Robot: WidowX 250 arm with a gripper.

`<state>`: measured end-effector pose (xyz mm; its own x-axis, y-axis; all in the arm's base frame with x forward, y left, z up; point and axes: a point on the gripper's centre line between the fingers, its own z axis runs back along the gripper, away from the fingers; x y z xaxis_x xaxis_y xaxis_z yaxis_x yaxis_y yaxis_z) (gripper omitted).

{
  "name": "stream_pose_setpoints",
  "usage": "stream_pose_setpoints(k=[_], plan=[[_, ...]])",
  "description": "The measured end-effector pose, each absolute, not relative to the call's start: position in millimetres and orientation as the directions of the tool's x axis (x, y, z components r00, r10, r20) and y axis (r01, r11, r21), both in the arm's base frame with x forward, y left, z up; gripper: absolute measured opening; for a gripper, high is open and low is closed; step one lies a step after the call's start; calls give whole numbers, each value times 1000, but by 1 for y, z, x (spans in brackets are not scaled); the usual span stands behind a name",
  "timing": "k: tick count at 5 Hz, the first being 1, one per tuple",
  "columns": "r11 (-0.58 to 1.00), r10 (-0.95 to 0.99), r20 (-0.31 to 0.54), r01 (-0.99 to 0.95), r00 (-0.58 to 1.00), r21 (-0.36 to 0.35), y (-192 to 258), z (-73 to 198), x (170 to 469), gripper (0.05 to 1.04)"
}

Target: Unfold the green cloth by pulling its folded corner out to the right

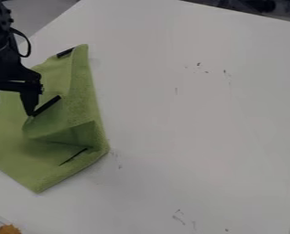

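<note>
- Green cloth (pixel 6 132), near the upper-left edge of the worktop (pixel 202 114): part folded over, creases unsmoothed.
- My claw (pixel 11 112): spread wide, one tip by the cloth (holding nothing, I judge).

The green cloth (pixel 81 104) looks matt and slightly fuzzy, the white table (pixel 171 123) smooth and dull.

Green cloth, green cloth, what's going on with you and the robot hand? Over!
Hand open, over green cloth. Cloth rumpled, partly folded. Black strip beside one fingertip, maybe in the way.
</note>
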<state>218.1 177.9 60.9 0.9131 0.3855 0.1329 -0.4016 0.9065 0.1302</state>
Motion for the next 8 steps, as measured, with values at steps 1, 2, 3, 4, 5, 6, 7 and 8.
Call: stream_pose_setpoints(k=[1, 2, 3, 4, 5, 6, 7, 8], plan=[[909, 389, 110, -400, 915, 118, 175, 54, 216, 1001], [919, 373, 135, -385, 918, 78, 174, 56, 220, 1001], [926, 347, 218, -370, 912, 77, 176, 71, 227, 1001], [934, 295, 308, -341, 905, 106, 176, 91, 236, 1001], [934, 263, 346, -328, 900, 142, 178, 115, 242, 1001], [939, 217, 341, -291, 914, 182, 181, 131, 249, 1001], [943, 155, 336, -241, 929, 231, 181, 149, 259, 1001], [961, 152, 274, -207, 950, 184, 180, 131, 269, 1001]])
